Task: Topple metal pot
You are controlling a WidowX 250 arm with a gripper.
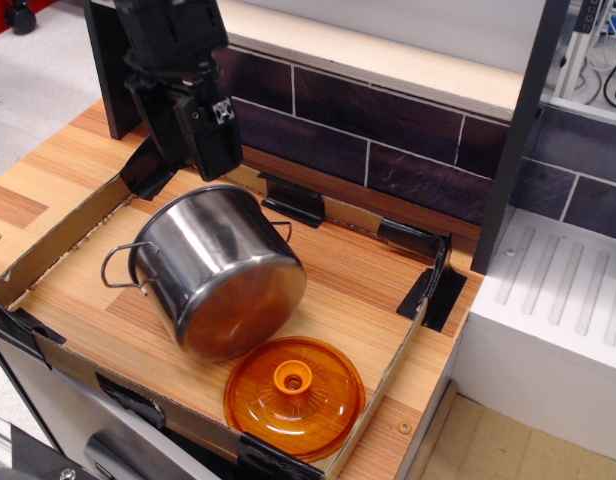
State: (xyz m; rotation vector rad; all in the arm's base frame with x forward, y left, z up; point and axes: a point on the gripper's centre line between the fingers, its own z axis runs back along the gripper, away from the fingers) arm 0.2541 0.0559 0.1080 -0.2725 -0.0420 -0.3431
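The metal pot (213, 270) lies tipped on its side in the cardboard tray (50, 232). Its flat base faces the front right and its open mouth points to the back left. One wire handle (118, 270) sticks out on the left. My gripper (196, 160) hangs just above the pot's upper rim, clear of it and holding nothing. Its dark fingers appear spread apart.
The round orange lid (294, 395) with a knob lies flat at the tray's front, just below the pot's base. A dark tiled wall (388, 130) runs behind the tray. A white counter (558, 300) stands to the right, and a dark post (518, 130) rises beside it.
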